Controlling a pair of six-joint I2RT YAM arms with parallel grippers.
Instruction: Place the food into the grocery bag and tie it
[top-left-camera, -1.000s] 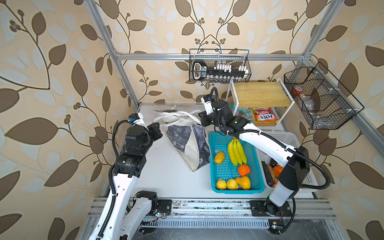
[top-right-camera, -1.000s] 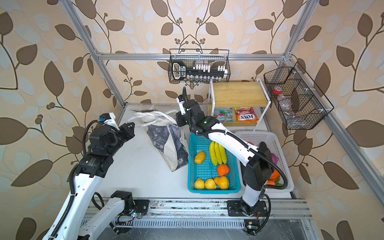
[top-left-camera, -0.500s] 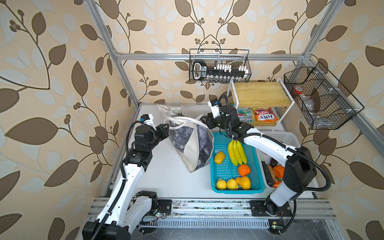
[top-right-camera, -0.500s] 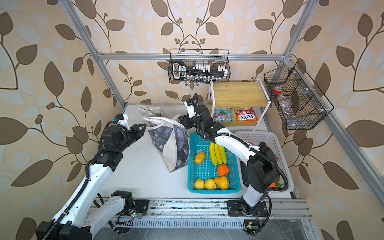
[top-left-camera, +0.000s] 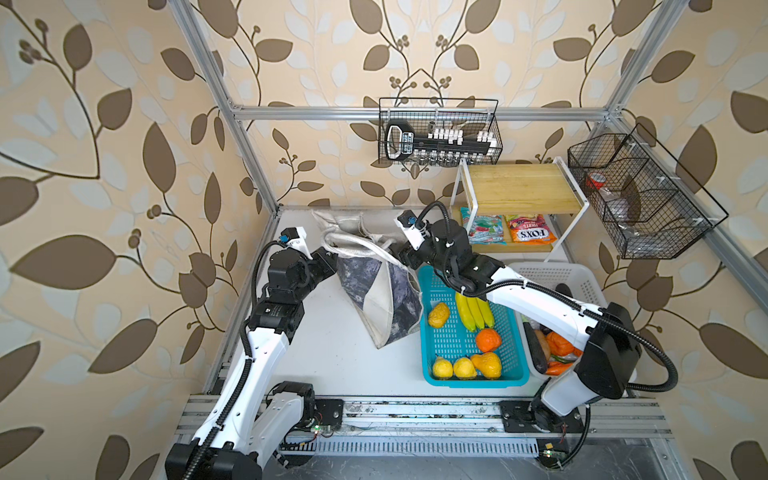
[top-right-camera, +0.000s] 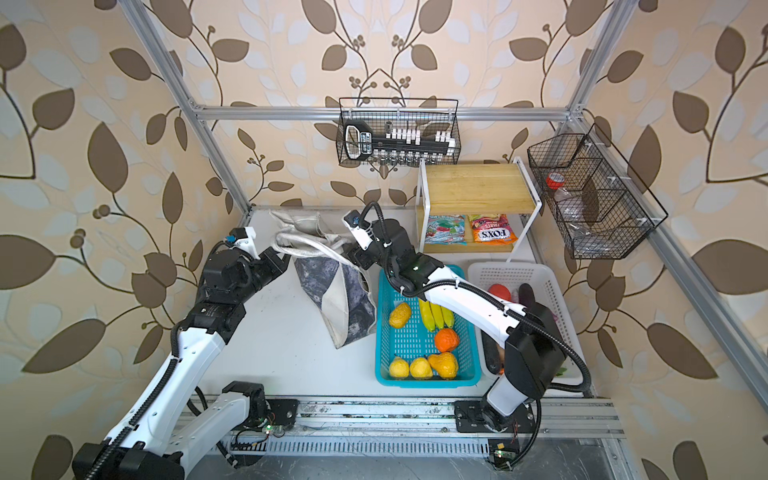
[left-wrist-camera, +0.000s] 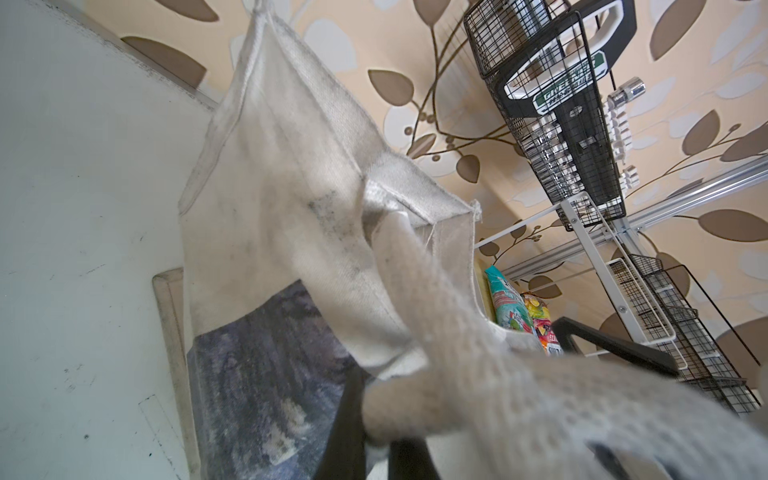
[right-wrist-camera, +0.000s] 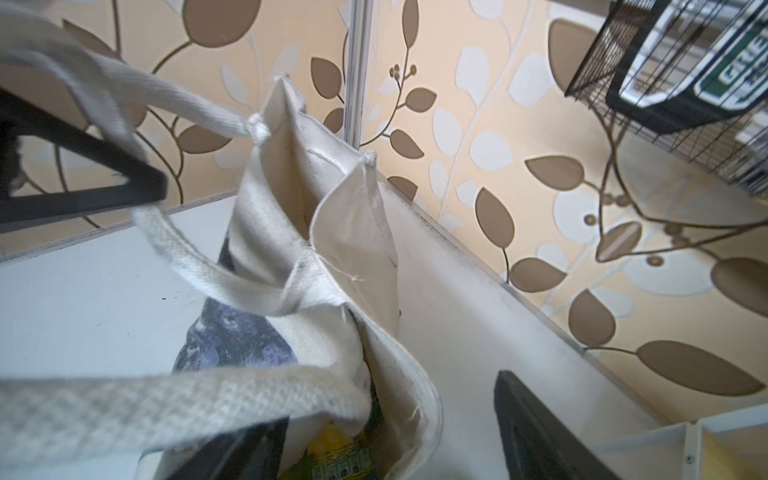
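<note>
The grocery bag (top-left-camera: 376, 297) (top-right-camera: 338, 301), an off-white tote with a dark print, stands slumped mid-table. My left gripper (top-left-camera: 329, 258) (top-right-camera: 286, 258) (left-wrist-camera: 376, 432) is shut on a pale strap handle (left-wrist-camera: 465, 374) on the bag's left. My right gripper (top-left-camera: 400, 254) (top-right-camera: 354, 257) (right-wrist-camera: 386, 419) is open at the bag's right rim, with a strap (right-wrist-camera: 174, 407) draped over one finger (right-wrist-camera: 237, 455). A yellow-green packet (right-wrist-camera: 332, 455) shows inside the bag. The banana bunch (top-left-camera: 473, 311), lemons (top-left-camera: 453, 368) and pear (top-left-camera: 487, 365) lie in the turquoise basket (top-left-camera: 428, 365). A teal-red packet (top-left-camera: 484, 230) lies under the shelf.
An orange FOX'S packet (top-left-camera: 532, 229) lies beside the teal one under the wooden shelf (top-left-camera: 519, 187). A white basket (top-left-camera: 582, 282) of vegetables sits at the right under my right arm. Wire baskets (top-left-camera: 440, 133) (top-left-camera: 640, 199) hang on the walls.
My right gripper has opened and let go of its strap. My left gripper moved right toward the bag with its strap still held, and the bag's top stands higher.
</note>
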